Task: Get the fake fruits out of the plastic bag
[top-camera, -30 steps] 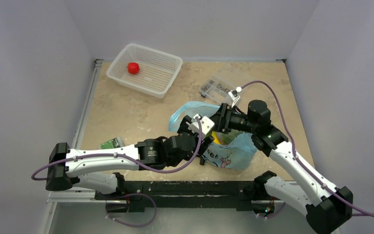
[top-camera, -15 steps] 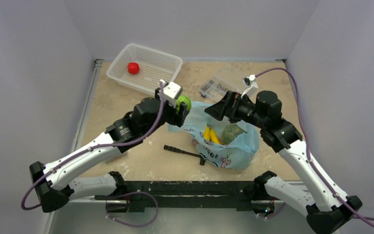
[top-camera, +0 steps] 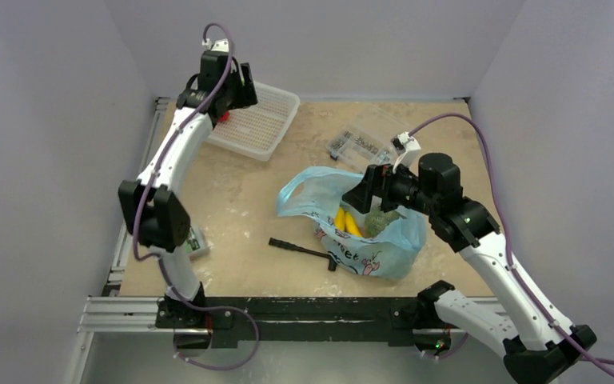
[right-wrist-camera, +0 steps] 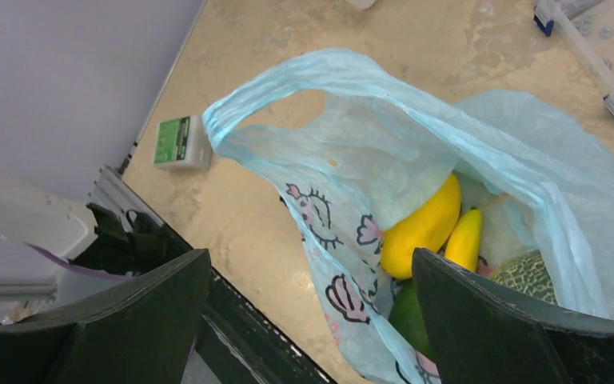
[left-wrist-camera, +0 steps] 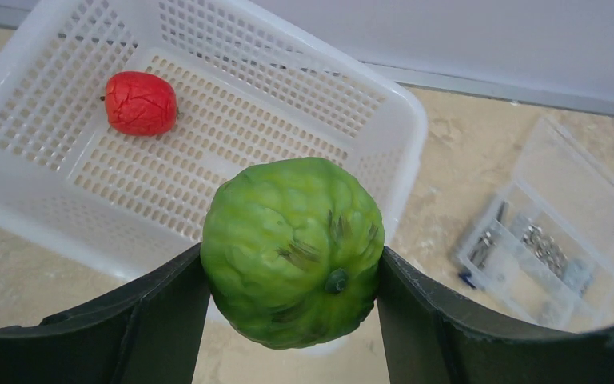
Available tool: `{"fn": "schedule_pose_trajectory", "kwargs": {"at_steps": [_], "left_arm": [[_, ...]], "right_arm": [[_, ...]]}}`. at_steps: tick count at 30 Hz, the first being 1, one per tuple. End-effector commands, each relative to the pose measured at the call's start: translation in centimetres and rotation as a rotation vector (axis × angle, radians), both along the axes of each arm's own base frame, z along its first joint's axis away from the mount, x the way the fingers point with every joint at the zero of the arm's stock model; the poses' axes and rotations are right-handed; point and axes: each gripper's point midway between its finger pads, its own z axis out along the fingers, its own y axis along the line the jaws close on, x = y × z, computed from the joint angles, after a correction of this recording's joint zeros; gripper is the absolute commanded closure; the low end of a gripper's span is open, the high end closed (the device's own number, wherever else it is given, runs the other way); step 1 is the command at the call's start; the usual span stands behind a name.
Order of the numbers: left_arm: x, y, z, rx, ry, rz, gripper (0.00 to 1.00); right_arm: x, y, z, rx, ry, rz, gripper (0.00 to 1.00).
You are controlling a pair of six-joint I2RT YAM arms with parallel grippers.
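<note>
Left jaws are clamping a glossy, ribbed green fruit [left-wrist-camera: 292, 252] above the white mesh basket [left-wrist-camera: 400, 120]. A wrinkled red fruit [left-wrist-camera: 141, 102] is lying inside it. Right jaws are hanging wide open over the light-blue plastic bag [right-wrist-camera: 416, 152], which is sitting on the tabletop [top-camera: 232, 200]. Right wrist view is showing the bag's contents: yellow oval fruit [right-wrist-camera: 424, 228], banana [right-wrist-camera: 465, 238], netted green fruit [right-wrist-camera: 532, 272]. Only the top view is showing the black tool [top-camera: 300, 249] beside the bag.

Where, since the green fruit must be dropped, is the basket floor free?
Most of the basket floor is bare, from the red fruit to the wall nearest the parts box. Only the red fruit's corner is taken.
</note>
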Motion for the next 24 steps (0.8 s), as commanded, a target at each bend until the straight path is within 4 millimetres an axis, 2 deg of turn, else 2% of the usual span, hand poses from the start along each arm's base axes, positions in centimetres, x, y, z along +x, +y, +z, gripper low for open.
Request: {"fn": "schedule_pose_trajectory", "kwargs": {"at_steps": [1, 4, 7, 10, 12, 16, 18, 21, 24], "left_arm": [[5.6, 0.1, -4.2, -0.09, 0.127, 0.042, 1.0], [8.3, -0.1, -6.7, -0.094, 0.154, 0.061, 1.0], [9.2, -0.2, -10.1, -0.09, 0.215, 0.082, 1.0], [8.5, 0.0, -14.0, -0.095, 0.304, 0.126, 1.0], [7.7, 0.2, -16.0, -0.097, 0.354, 0.151, 0.96], [6.7, 0.2, -18.0, -0.093, 0.405, 0.15, 0.85], [6.3, 0.3, -18.5, -0.081, 0.43, 0.147, 0.71], [5.6, 0.5, -18.7, -0.067, 0.464, 0.144, 0.33], [5.3, 0.1, -17.4, -0.063, 0.456, 0.101, 0.02]], "right_arm": [[-1.5, -0.8, -0.2, -0.036, -0.029, 0.035, 0.01], [-1.8, -1.2, -0.5, -0.047, -0.022, 0.027, 0.01], [-2.1, -1.0, -0.3, -0.037, -0.025, 0.044, 0.01], [-2.1, -0.9, -0.3, -0.035, -0.024, 0.05, 0.01], [-1.8, -0.8, -0.5, -0.041, -0.017, 0.046, 0.01], [-1.5, -0.6, -0.8, -0.037, -0.001, 0.045, 0.01], [-1.6, -0.5, -1.0, -0.033, 0.005, 0.047, 0.01], [-1.7, -0.6, -1.1, -0.036, 0.01, 0.046, 0.01], [-1.9, -0.7, -1.4, -0.05, 0.019, 0.051, 0.01]]}}
